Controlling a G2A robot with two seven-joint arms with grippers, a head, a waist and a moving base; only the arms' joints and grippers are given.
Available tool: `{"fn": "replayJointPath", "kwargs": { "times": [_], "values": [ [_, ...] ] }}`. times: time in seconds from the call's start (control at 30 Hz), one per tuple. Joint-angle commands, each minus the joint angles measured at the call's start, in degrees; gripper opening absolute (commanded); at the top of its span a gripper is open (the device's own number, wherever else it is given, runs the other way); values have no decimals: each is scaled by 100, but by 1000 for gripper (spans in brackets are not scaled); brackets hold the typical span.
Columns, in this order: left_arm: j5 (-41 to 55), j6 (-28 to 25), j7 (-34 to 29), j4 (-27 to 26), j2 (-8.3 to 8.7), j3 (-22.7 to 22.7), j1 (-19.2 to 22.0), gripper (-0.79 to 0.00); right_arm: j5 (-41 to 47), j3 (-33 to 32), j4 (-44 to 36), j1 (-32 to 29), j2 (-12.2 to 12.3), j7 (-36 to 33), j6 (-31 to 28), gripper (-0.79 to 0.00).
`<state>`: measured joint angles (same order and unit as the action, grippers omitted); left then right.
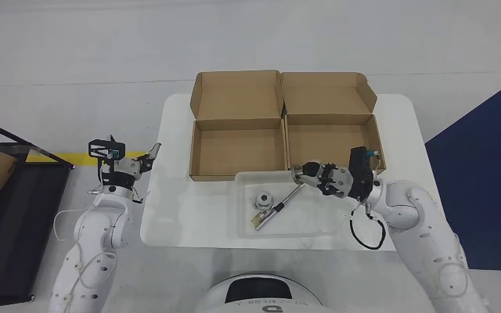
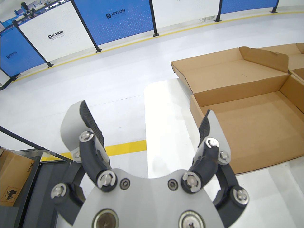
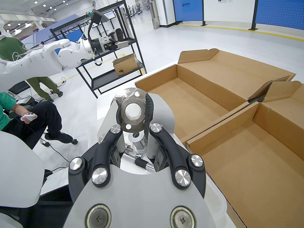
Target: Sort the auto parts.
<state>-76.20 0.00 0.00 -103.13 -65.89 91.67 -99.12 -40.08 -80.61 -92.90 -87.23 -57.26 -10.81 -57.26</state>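
Seen from above, a white table (image 1: 176, 203) fills the middle of the frame. Two open brown cardboard boxes stand side by side across its upper half, the left box (image 1: 235, 152) and the right box (image 1: 329, 145). Below them a shallow white tray (image 1: 244, 223) holds a short metal cylinder (image 1: 264, 201) and a black-handled steel rod (image 1: 275, 211). The right gripper (image 1: 301, 170) hangs at centre right over the tray's upper edge. The left gripper (image 1: 151, 154) sits at the table's left edge.

In the left wrist view, the left gripper (image 2: 146, 110) is spread wide with nothing between its fingers, near the left box (image 2: 249, 131).

In the right wrist view, the right gripper (image 3: 133, 100) pinches a flat metal flange ring (image 3: 135, 124) above the cylinder.
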Motion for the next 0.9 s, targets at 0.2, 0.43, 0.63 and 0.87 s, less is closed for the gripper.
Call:
{"fn": "replayJointPath", "kwargs": {
  "times": [0.2,0.43,0.63,0.87],
  "values": [
    [0,0,0,0,0,0,0,0,3898,623,710,493,184,-1161,-74,-785],
    [0,0,0,0,0,0,0,0,8397,965,1535,1094,349,-3744,122,-785],
    [0,0,0,0,0,0,0,0,10589,827,1617,1261,371,-5012,1387,-785],
    [0,0,0,0,0,0,0,0,11480,252,2160,1415,110,-6161,2536,-785]
  ]
}}
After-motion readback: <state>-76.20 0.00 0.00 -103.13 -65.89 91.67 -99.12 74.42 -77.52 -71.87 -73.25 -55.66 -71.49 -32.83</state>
